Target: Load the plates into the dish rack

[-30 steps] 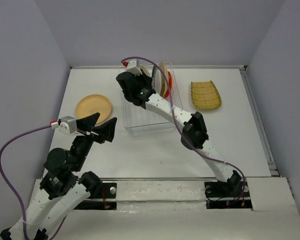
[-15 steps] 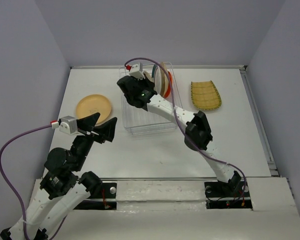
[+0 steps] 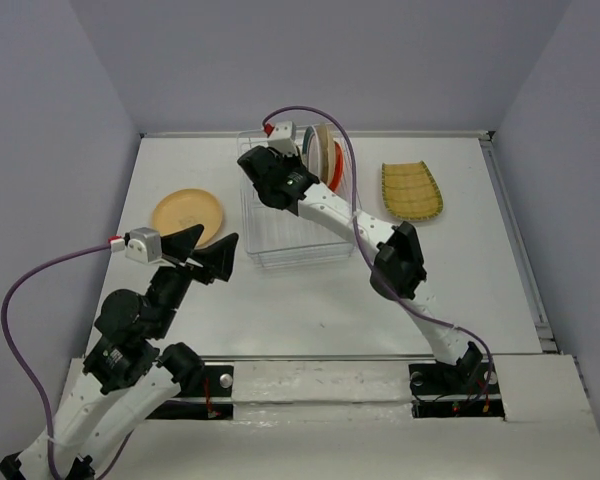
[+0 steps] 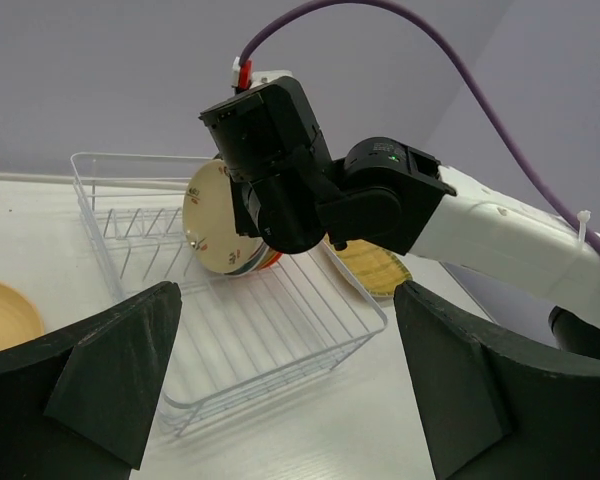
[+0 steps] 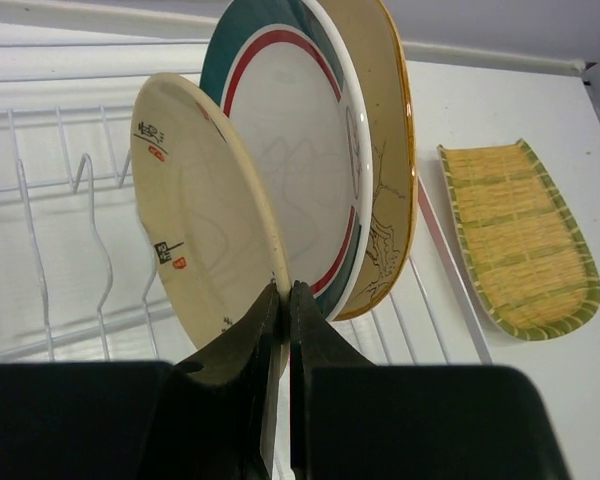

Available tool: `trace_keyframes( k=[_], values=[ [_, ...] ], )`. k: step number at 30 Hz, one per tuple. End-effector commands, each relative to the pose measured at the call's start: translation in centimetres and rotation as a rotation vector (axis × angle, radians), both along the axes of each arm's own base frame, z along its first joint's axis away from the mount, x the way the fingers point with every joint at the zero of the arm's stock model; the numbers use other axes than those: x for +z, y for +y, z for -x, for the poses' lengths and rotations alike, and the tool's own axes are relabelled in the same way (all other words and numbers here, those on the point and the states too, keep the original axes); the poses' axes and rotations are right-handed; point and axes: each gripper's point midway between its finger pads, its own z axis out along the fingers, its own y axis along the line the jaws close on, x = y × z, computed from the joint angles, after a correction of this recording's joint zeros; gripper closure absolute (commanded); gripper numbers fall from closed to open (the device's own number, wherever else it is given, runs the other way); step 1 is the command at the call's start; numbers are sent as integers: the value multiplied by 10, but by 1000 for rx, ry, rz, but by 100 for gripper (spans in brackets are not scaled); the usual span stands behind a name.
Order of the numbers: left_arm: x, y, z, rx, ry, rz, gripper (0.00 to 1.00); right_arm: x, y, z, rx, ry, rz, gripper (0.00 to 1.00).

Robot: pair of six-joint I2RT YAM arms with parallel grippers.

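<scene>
White table (image 3: 280, 310), low lip along the edges, plain grey-violet walls (image 3: 310, 60) on three sides. Two arms bolted at the near edge, one purple cable (image 3: 10, 300) on each.

Left gripper (image 3: 215, 238): fingers spread wide, holding nothing, hovering over the near-left table and pointed at the rack.

Just past it, one plain tan plate (image 3: 188, 214) lies flat on the table, left of the rack and apart from it.

One white wire rack (image 3: 290, 262), centre of the table. Near half has bare tines.

Right gripper (image 5: 285, 295): reached into the rack, fingers pressed almost together on the lower rim of a cream plate (image 5: 205, 210) that stands on edge.

Standing behind that plate, at the far end of the rack: a white plate with green and red rings (image 5: 300, 130), then a tan patterned plate (image 5: 390, 150). A small orange-red plate (image 3: 338, 160) shows in the same stack.

One yellow-green ribbed plate (image 3: 411, 190) lies flat, right of the rack, well apart.

Count: six plates in all, four upright in the rack, two on the table.
</scene>
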Motion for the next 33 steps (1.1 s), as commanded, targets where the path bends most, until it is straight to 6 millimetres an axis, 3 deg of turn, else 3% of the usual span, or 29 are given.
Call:
trace_keyframes(
  k=[1,2,10,15,20,28,31,32,33],
  values=[
    [21,2,0,8,-45,24,1,18,38,-14,79,-78,-296,93],
    [21,2,0,8,-45,24,1,8,38,-13,84,-66,-289,93],
    [18,1,-2,12,-35,15,1,17,36,-12,96,-110,-319,93],
    [17,-1,-3,5,-30,14,1,33,5,-14,-30,-178,-170,93],
    [16,-3,-5,3,-24,10,1,50,17,-24,-14,-214,-198,93],
    [10,-4,-11,14,0,3,1,15,41,-44,51,-201,-199,93],
    [6,-6,-14,14,16,0,1,9,43,-43,67,-187,-203,82],
    [5,-6,-15,16,19,0,1,16,45,-43,83,-194,-227,65],
    [4,-7,-16,16,26,2,1,19,47,-42,95,-193,-236,57]
  ],
)
